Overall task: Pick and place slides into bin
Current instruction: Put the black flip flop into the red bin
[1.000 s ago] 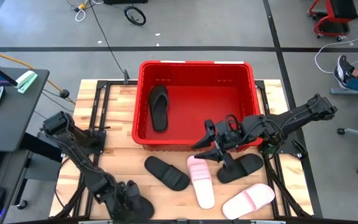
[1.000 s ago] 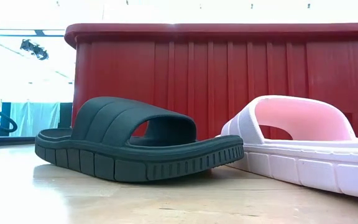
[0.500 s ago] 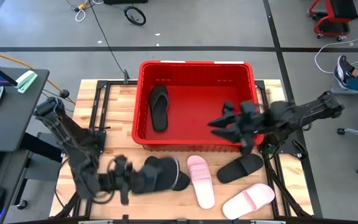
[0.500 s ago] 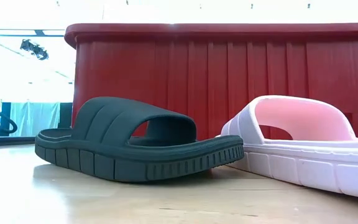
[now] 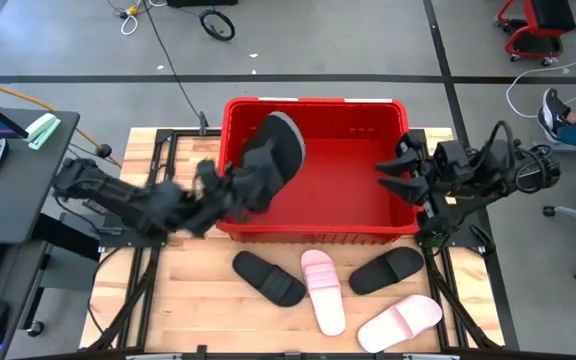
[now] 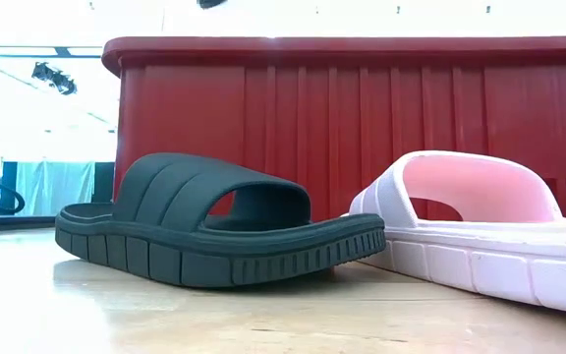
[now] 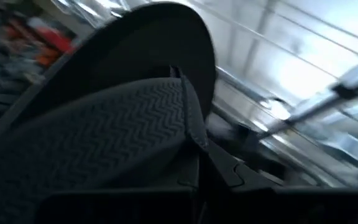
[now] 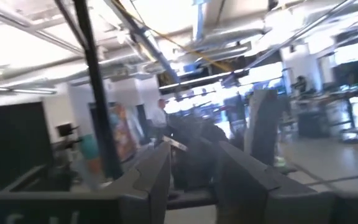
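Clamped tight, my left jaws [image 5: 230,190] hold a black slide [image 5: 271,160] over the near-left corner of the red bin [image 5: 398,125]. That slide's long axis slants from my jaws up and away toward the bin's far wall, rounded end pointing to the far side, and it is tilted so its sole edge shows. In my left wrist view the same slide [image 7: 117,118] fills much of the left half, zigzag tread facing the camera, and I cannot make out which end I grip. It also covers whatever lies on the bin floor beneath it.

My right jaws [image 5: 393,172] hang above the bin's right wall, pointing left across the bin, parted partway with nothing between the fingers [image 8: 157,180].

On the tabletop [image 5: 183,270], in front of the bin, lie four slides. One black wide-strap slide [image 5: 268,277] lies diagonally, its long axis running from near the bin toward the front edge and rightward. Just beside it a pink slide [image 5: 323,290] lies almost straight front to back. Another black slide [image 5: 386,269] slants the other way, and a second pink slide [image 5: 399,322] lies slanted at the front right.

From table height only the black slide [image 6: 214,221] and a pink one [image 6: 480,231] show before the bin wall [image 6: 362,108]; the pink one is cut off at the frame edge.
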{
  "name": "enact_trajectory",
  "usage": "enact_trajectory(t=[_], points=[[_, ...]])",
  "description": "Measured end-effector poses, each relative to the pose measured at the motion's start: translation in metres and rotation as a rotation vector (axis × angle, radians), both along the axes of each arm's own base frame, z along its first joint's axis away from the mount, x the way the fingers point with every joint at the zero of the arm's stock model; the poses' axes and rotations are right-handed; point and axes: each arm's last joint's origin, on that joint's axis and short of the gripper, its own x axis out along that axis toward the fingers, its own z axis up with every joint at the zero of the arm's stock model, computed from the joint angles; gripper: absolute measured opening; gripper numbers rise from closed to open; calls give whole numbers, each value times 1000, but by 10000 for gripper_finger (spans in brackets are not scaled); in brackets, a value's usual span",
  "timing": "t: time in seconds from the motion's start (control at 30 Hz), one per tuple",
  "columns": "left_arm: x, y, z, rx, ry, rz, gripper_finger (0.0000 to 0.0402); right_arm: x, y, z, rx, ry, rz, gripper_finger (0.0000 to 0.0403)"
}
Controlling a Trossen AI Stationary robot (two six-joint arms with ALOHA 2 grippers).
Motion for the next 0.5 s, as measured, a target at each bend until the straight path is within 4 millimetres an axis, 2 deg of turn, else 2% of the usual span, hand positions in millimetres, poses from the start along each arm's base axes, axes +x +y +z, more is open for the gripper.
enact_trajectory(t=[0.17,0.37,0.5], points=[[44,43,-36,-161,-21,80,6,0,-2,0,-69,9,-81,133],[88,79,-92,-337,-79,129,5,0,-2,-1,-129,13,-105,133],[114,98,-119,-442,-113,146,6,1,-2,-1,-135,19,-105,132]])
